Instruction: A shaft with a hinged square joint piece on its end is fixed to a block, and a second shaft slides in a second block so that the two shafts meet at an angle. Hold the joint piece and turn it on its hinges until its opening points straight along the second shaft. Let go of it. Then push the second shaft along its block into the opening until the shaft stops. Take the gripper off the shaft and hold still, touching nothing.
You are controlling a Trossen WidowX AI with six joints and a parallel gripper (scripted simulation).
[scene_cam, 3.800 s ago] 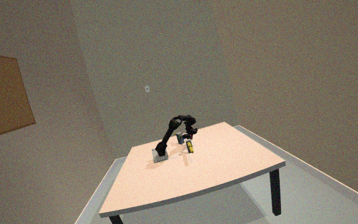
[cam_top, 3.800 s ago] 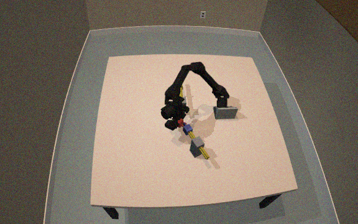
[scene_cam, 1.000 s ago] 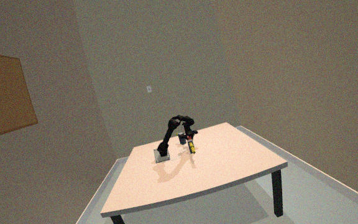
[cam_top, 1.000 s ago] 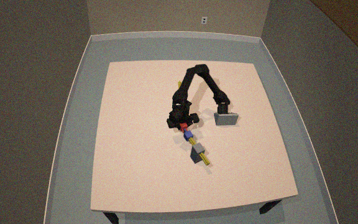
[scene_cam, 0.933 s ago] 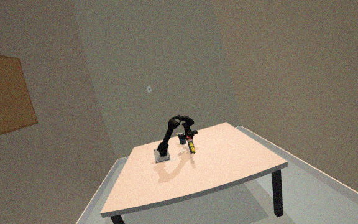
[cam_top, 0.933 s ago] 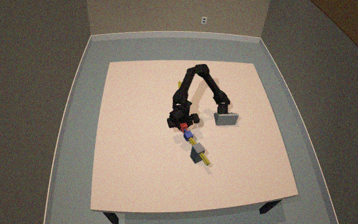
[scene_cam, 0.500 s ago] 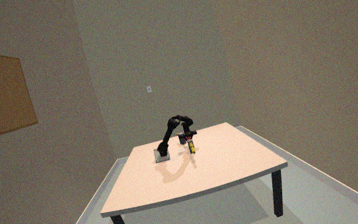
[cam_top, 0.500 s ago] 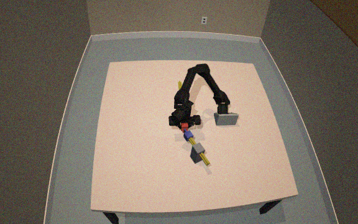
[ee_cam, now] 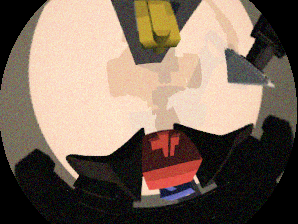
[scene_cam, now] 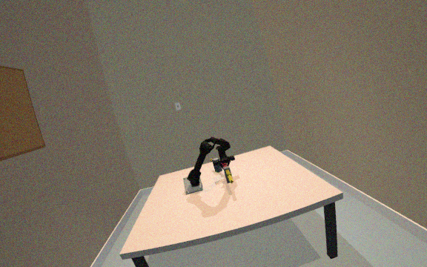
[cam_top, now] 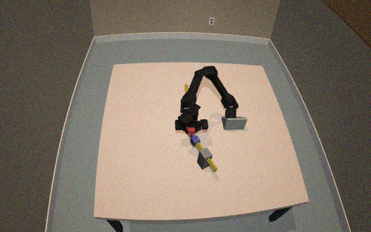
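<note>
A black robot arm point(cam_top: 205, 80) stands on a grey base plate point(cam_top: 241, 124) on a pale pink table point(cam_top: 140, 180). The arm goes up, bends over at the top and comes down again. At its end is the gripper point(cam_top: 191, 128), low over the table.

The jaws are closed on the red joint piece point(cam_top: 191, 131) and grip it from both sides. In the wrist view the red joint piece point(ee_cam: 169, 159) sits right between the two dark fingers, close to the camera, and a bit of blue point(ee_cam: 174, 192) shows under it.

From the top, a small blue piece point(cam_top: 195, 140) touches the red one on the side away from the gripper. A thin yellow shaft point(cam_top: 200, 147) runs from the blue piece, through a grey block point(cam_top: 204, 158), and sticks out a little on the far side of it point(cam_top: 214, 165). The red piece, the blue piece and this shaft make a slanted line on the table.

Behind the arm, a short bit of another yellow shaft point(cam_top: 186, 87) peeks out. Most of it is hidden by the arm. In the wrist view a second grey block point(ee_cam: 154, 12) stands ahead of the gripper, well apart from it, with the yellow end of a shaft point(ee_cam: 158, 24) in its middle, facing the camera.

In the exterior view the arm point(scene_cam: 203, 159) looks small, and the parts under it are too small to tell apart.
</note>
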